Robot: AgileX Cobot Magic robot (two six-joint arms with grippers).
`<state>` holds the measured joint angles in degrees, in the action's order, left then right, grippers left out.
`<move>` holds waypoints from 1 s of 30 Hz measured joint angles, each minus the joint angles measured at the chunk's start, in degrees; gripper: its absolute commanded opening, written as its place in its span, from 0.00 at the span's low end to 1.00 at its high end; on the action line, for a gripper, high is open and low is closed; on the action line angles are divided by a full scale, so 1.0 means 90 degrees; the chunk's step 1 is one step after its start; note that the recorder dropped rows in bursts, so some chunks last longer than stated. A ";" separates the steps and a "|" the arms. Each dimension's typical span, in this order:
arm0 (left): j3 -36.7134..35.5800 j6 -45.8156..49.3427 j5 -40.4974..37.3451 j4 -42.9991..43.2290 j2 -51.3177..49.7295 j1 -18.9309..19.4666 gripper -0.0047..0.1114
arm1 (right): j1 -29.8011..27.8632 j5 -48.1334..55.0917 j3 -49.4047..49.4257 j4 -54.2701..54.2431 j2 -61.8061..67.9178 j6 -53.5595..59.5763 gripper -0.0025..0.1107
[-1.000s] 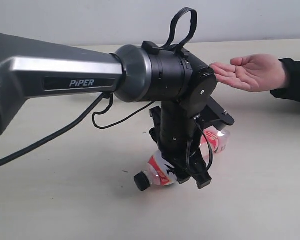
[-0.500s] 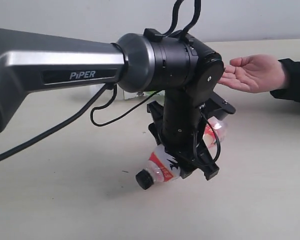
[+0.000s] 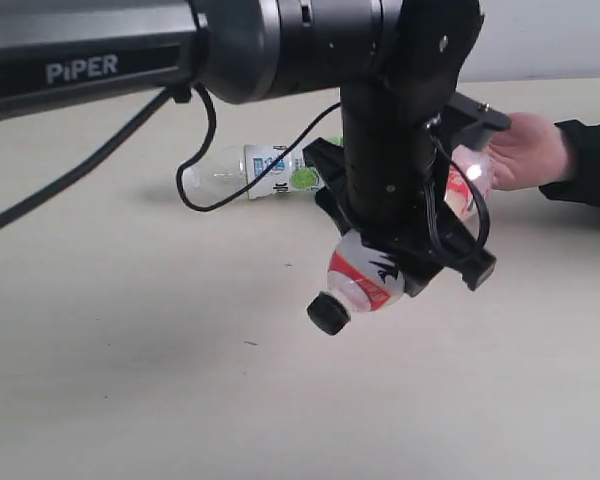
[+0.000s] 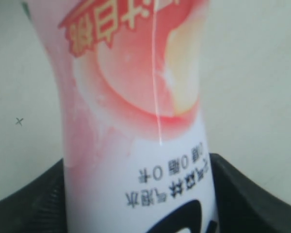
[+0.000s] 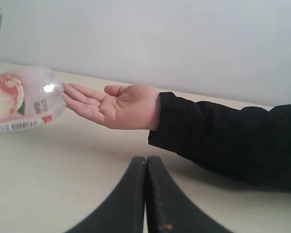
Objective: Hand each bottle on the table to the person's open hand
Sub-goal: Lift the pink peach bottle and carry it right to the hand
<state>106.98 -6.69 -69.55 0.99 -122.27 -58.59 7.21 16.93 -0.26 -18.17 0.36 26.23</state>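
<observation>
One pink-red bottle [image 3: 365, 280], one lime-labelled bottle [image 3: 265, 170] — two in all — and one open hand [image 3: 528, 150].

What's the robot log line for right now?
left gripper: holding pink bottle in air | hand: open, close by | right gripper: shut, empty

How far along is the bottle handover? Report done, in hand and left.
Done: nothing visibly delivered; the person's open hand is empty. In hand: the left gripper is shut on the black-capped pink bottle, held up near that hand. Left: release it there, then hand over the lime-labelled bottle lying on the table. The right gripper is shut, empty.
</observation>
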 measured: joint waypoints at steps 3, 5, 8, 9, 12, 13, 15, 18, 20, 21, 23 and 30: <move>0.0208 -0.0311 -0.0010 0.0000 0.0130 0.0000 0.04 | 0.0000 0.0000 0.0000 0.0000 0.0000 0.0000 0.02; 0.0378 -0.0546 0.0048 0.0000 0.0177 0.0000 0.04 | 0.0000 0.0000 0.0000 0.0000 0.0000 0.0000 0.02; 0.0586 -0.0852 0.0246 -0.0030 0.0188 0.0000 0.04 | 0.0000 0.0000 0.0000 0.0000 0.0000 0.0000 0.02; 0.0628 -0.0956 0.0316 -0.0066 0.0188 0.0000 0.04 | 0.0000 0.0000 0.0000 0.0000 0.0000 0.0000 0.02; 0.0733 -0.1180 0.0668 -0.0266 0.0198 0.0000 0.04 | 0.0000 0.0000 0.0000 0.0000 0.0000 0.0000 0.02; 0.0760 -0.1218 0.0820 -0.0362 0.0198 0.0000 0.04 | 0.0000 0.0000 0.0000 0.0000 0.0000 0.0000 0.02; 0.0787 -0.1278 0.1161 -0.0617 0.0198 0.0000 0.04 | 0.0000 0.0000 0.0000 0.0000 0.0000 0.0000 0.02; 0.0787 -0.1362 0.1784 -0.1225 0.0198 0.0000 0.04 | 0.0000 0.0000 0.0000 0.0000 0.0000 0.0000 0.02; 0.0787 -0.1372 0.2291 -0.1791 0.0198 0.0028 0.04 | 0.0000 0.0000 0.0000 0.0000 0.0000 0.0000 0.02; 0.0787 -0.1372 0.2505 -0.2071 0.0198 0.0039 0.04 | 0.0000 0.0000 0.0000 0.0000 0.0000 0.0000 0.02; 0.0787 -0.1372 0.3032 -0.2499 0.0198 0.0079 0.04 | 0.0000 0.0000 0.0000 0.0000 0.0000 0.0000 0.02; 0.0814 -0.1691 0.4054 -0.3310 0.0198 0.0483 0.04 | 0.0000 0.0000 0.0000 0.0000 0.0000 0.0000 0.02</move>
<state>114.31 -21.90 -33.06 -28.80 -120.49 -54.24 7.21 16.93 -0.26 -18.17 0.36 26.23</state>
